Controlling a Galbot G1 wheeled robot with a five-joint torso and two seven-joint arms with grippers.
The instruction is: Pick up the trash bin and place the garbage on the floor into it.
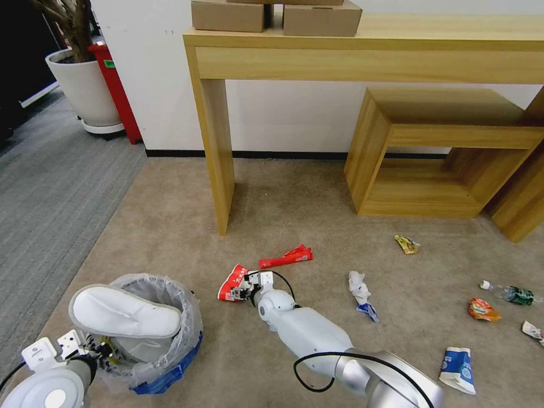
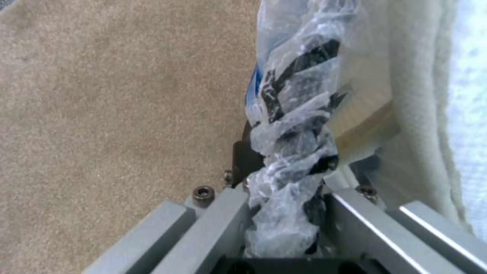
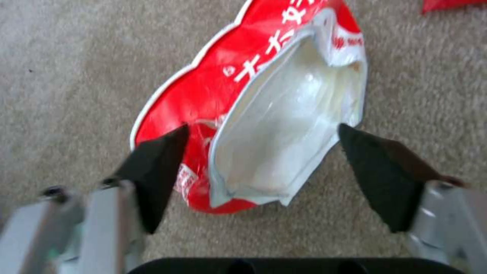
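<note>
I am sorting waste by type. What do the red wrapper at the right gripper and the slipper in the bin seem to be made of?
The red wrapper looks like glossy plastic film: it shines, creases sharply, and its torn-open inside is pale and smooth. The right gripper is open around it. The slipper looks like soft white terry-like cloth, matte and fuzzy; its sole material cannot be told. It lies across the bin, whose rim the left gripper holds.

A tall wooden table [image 1: 362, 51] stands against the white wall [image 1: 283, 119], cardboard boxes [image 1: 275, 16] on top. A low wooden shelf [image 1: 442, 153] sits beneath. A white plant pot [image 1: 85, 85] and red box [image 1: 116, 90] flank grey ribbed carpet [image 1: 51, 187].
</note>
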